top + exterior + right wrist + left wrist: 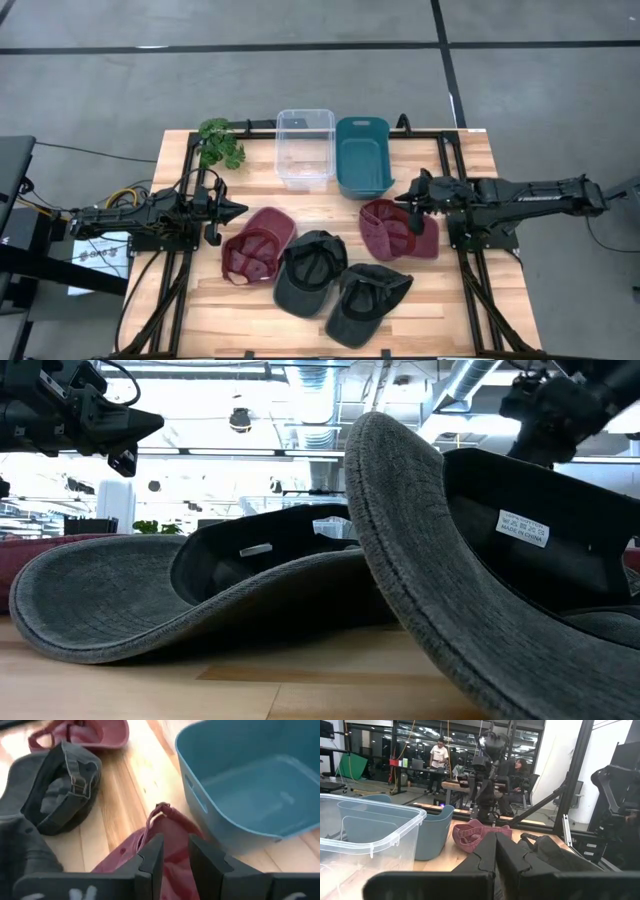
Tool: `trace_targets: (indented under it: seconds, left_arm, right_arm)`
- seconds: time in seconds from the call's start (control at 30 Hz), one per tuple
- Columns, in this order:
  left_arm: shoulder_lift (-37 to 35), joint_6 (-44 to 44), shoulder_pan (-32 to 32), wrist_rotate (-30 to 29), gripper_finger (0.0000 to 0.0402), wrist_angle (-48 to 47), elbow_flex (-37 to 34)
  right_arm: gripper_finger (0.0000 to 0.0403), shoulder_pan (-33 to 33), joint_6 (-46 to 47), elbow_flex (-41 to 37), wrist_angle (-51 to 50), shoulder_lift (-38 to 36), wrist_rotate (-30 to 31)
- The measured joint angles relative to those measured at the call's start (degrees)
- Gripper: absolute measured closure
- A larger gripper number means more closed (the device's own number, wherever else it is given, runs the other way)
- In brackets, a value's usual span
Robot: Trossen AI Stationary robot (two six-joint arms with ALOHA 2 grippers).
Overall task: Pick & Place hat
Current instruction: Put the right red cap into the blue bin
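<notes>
High view: we see the right pincer (412, 214) over a maroon hat (397, 230) lying on the counter (450, 300) just beside the teal bin (363, 155); right wrist view shows its fingers slightly apart, straddling the hat's fabric. Left pincer (236, 210) hangs closed beside another maroon hat (258, 245).

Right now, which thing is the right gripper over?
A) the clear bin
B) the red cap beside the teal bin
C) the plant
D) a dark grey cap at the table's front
B: in the high view the right gripper sits over the red cap just in front of the teal bin, and the right wrist view shows its fingers straddling the red fabric.
</notes>
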Motion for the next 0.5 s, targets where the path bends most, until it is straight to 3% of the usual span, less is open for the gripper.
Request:
trace_targets:
  seconds: [0.23, 0.5]
  left_arm:
    - [0.0, 0.0, 0.0, 0.0, 0.0394, 0.0, 0.0]
    - [0.0, 0.0, 0.0, 0.0, 0.0394, 0.0, 0.0]
  right_arm:
    - [0.0321, -1.6, 1.8, 7.8, -11.3, 8.1, -1.4]
    - [0.0321, 1.4, 5.1, 8.2, -11.4, 14.5, -22.3]
